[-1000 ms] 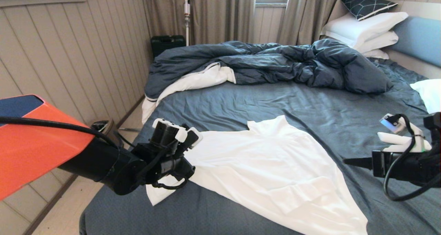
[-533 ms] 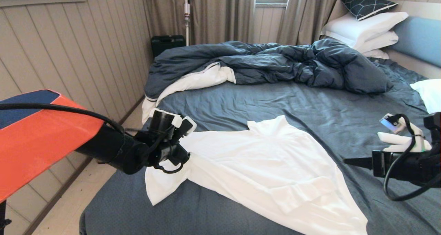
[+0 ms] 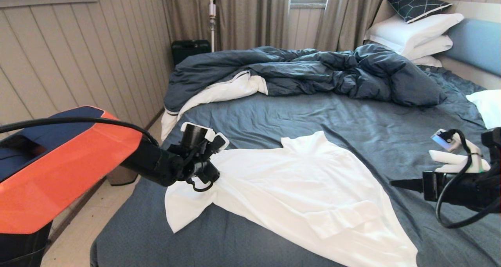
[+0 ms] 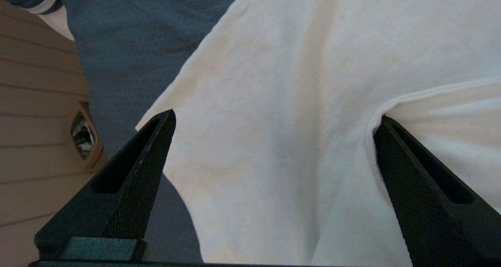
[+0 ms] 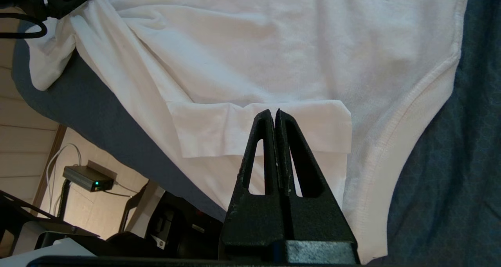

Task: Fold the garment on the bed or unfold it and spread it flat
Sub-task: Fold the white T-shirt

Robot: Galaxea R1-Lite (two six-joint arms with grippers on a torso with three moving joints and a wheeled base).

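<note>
The white garment [image 3: 305, 188] lies spread on the near half of the bed [image 3: 313, 110], neck piece toward the duvet and a fold across its lower right. My left gripper [image 3: 209, 174] is down at the garment's left side, where the sleeve [image 3: 184, 208] meets the body. In the left wrist view the left gripper [image 4: 276, 116] is open, with white cloth [image 4: 274, 55] between the wide-apart jaws and a hem edge against one finger [image 4: 415, 173]. My right gripper [image 3: 393, 183] hovers off the garment's right edge; the right gripper [image 5: 274, 112] is shut and empty, beside the folded flap [image 5: 219, 130].
A rumpled dark blue duvet [image 3: 313, 69] with white lining [image 3: 227, 91] fills the far half of the bed. White pillows [image 3: 415, 28] and the blue headboard [image 3: 475, 44] are at the far right. The bed's left edge and the wall panels [image 3: 78, 63] lie beside my left arm.
My left arm has reached further along the bed's left edge, and the gripper now sits slightly higher on the garment, uncovering the sleeve. The right arm has not moved.
</note>
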